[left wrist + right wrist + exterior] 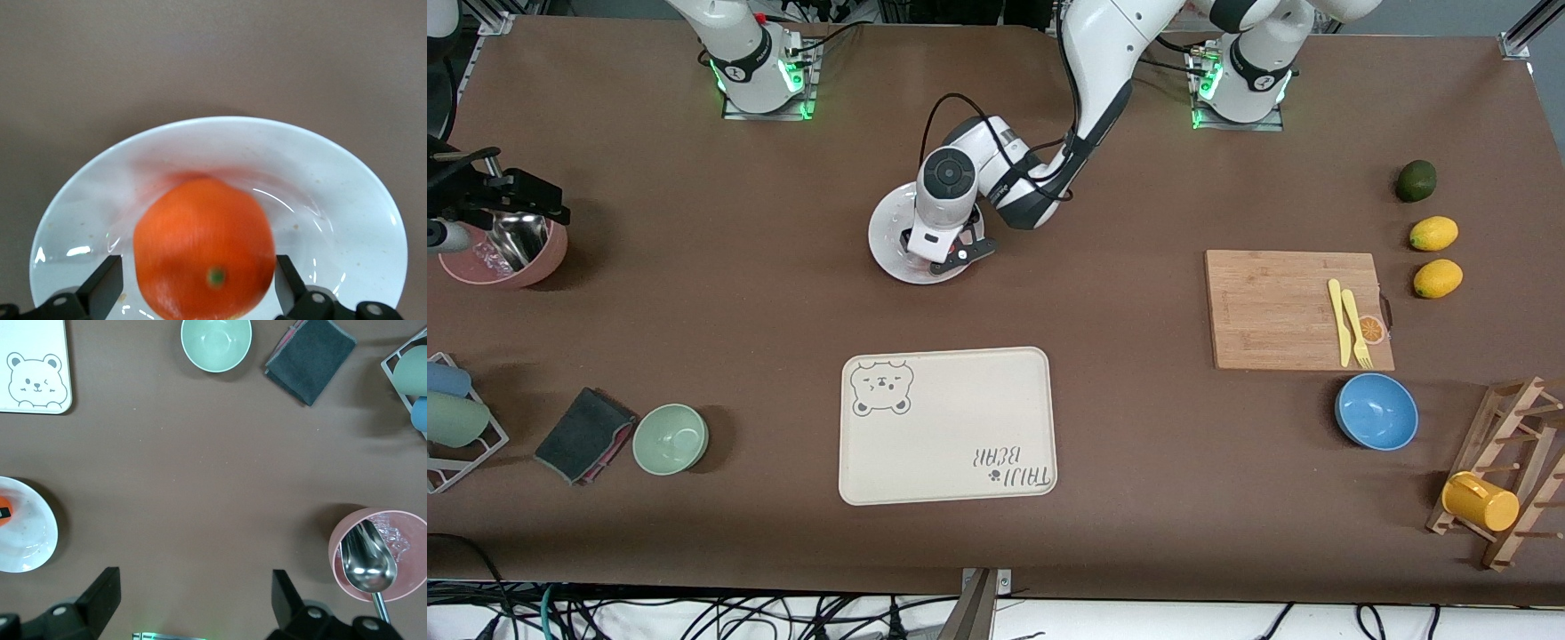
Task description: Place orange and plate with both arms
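1. Resting on the plate (pixel 347 200), the orange (pixel 203 247) sits between the left gripper (pixel 199 293) fingers, which stand spread and clear of the fruit: released.
2. Plate lies mid-table, farther from the front camera than the bear tray (pixel 947 425).
3. Right gripper (pixel 193 603) waits, fingers apart and empty, over bare table near the pink bowl (pixel 400 587).
4. Risk: orange looks blurred, possibly rolling; a fingertip brushing it during lift-off could send it over the shallow rim.

orange (pixel 205 247) blurred, plate (pixel 891 233) half hidden under arm
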### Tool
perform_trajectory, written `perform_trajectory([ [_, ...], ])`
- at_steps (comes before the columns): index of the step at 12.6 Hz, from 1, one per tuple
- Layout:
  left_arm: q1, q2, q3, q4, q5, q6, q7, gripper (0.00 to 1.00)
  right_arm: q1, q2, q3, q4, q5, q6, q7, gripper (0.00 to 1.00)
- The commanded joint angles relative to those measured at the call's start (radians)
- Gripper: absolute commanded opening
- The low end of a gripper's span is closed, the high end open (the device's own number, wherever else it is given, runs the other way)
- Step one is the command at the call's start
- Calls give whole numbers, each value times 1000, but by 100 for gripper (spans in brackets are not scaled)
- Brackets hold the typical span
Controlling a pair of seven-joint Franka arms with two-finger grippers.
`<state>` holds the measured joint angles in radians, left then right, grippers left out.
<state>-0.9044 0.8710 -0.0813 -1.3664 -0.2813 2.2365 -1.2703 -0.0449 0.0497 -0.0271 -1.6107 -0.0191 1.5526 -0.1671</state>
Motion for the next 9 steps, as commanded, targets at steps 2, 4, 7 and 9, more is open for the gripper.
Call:
perform_trajectory([
  [2, -8, -29, 41, 33, 40, -64, -9, 100, -4, -7, 3, 6, 1, -12, 8, 100],
  [4, 11, -81, 70, 33, 40, -145, -6, 100, -4, -7, 3, 6, 1, -12, 8, 100],
  [7, 140, -139, 74, 35, 45, -294, 17, 100, -4, -7, 3, 8, 1, -12, 8, 100],
  [9, 246, -185, 75, 33, 42, -383, 157, 100, -4, -7, 3, 8, 1, -12, 8, 100],
])
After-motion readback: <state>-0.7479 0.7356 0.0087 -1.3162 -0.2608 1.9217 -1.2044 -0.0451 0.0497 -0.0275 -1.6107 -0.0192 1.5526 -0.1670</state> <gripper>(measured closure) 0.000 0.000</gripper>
